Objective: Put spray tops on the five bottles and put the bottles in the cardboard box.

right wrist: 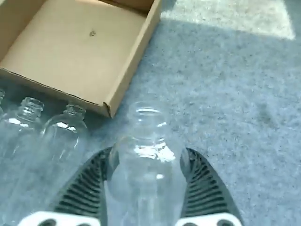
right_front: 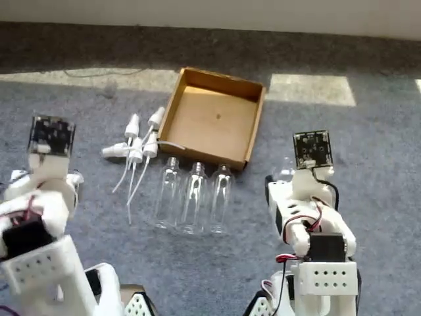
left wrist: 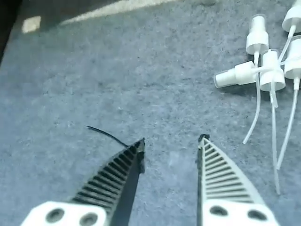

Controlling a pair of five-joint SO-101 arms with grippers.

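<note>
My right claw [right wrist: 148, 157] is clamped on a clear bottle [right wrist: 146, 136] at four o'clock of the cardboard box [right_front: 210, 122], with the neck left free, presumably to take a top. My left claw [left wrist: 171, 141] stands apart over the carpet [left wrist: 117, 70], likely ready for the spray tops [left wrist: 263, 70] at the box's nine o'clock. Three bottles [right_front: 194, 194] lie at its six o'clock. The held bottle's base is cut off, and overlapping tubes make the tops hard to count.
</note>
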